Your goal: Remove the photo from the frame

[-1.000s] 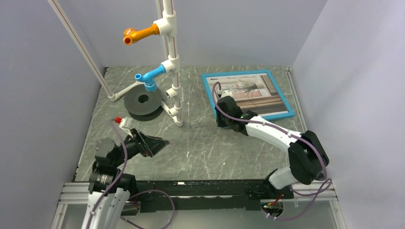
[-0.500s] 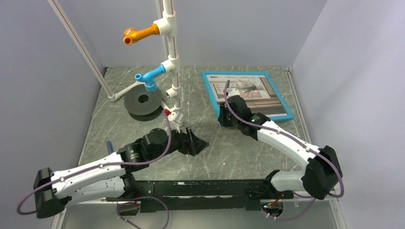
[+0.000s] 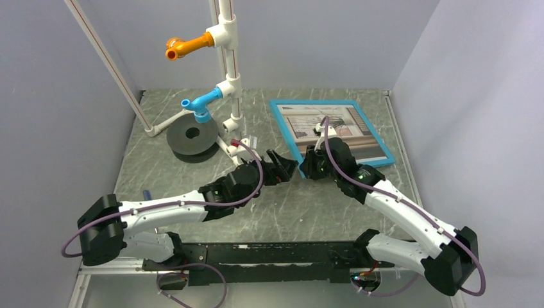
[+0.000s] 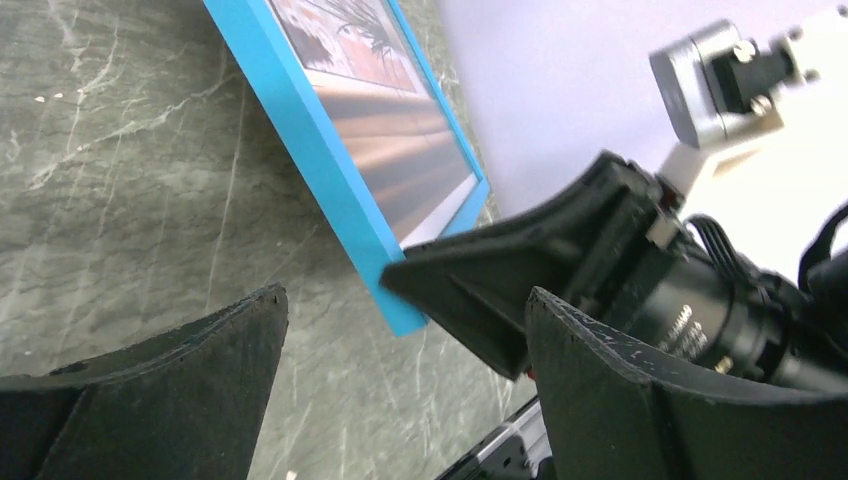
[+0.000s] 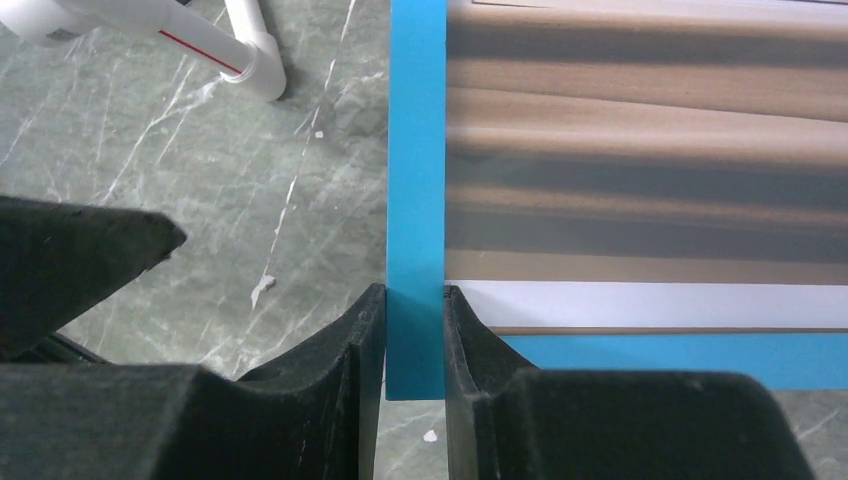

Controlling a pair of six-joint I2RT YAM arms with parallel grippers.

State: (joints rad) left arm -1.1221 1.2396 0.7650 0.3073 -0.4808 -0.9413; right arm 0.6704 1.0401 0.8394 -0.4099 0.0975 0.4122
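Frame (image 3: 280, 122) tilted up from the desk (image 3: 160, 167), far right, photo (image 5: 650, 150) inside it; right hand (image 5: 415, 300) clamped on its near-left corner, left hand (image 4: 405, 300) spread open just beside.

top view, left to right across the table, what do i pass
dark disc → white pipe stand → left claw → right claw, pinching the near corner of the frame

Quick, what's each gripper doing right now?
Left gripper: open, holding nothing.
Right gripper: closed on the frame at its corner.
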